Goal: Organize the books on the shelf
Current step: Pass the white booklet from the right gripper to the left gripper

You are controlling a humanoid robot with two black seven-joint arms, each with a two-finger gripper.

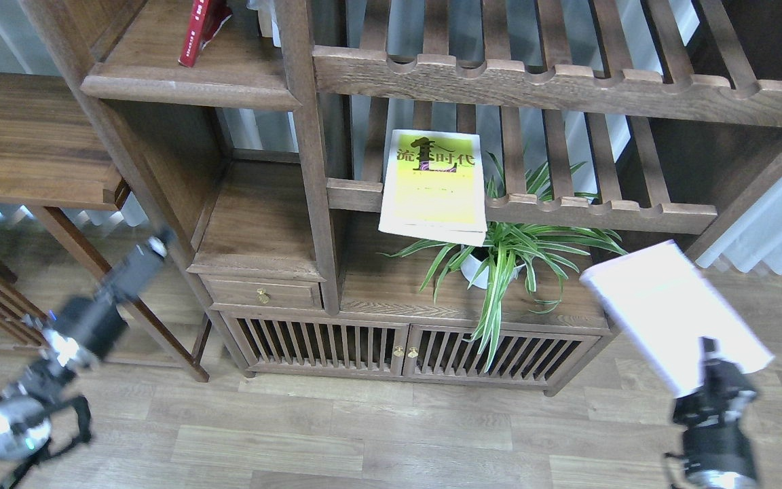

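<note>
The white book, with a pale lilac tint, is held in the air at the lower right, in front of the bookcase's bottom corner. My right gripper is shut on its lower edge. The yellow-green book lies flat on the lower slatted rack and overhangs its front rail. The dark red book stands leaning on the solid shelf at the upper left. My left gripper is blurred, low at the left beside the drawer unit, and holds nothing that I can see.
A potted spider plant stands on the cabinet top under the yellow-green book. A brass-knobbed drawer and slatted cabinet doors are below. A wooden side table stands at the left, a curtain at the right.
</note>
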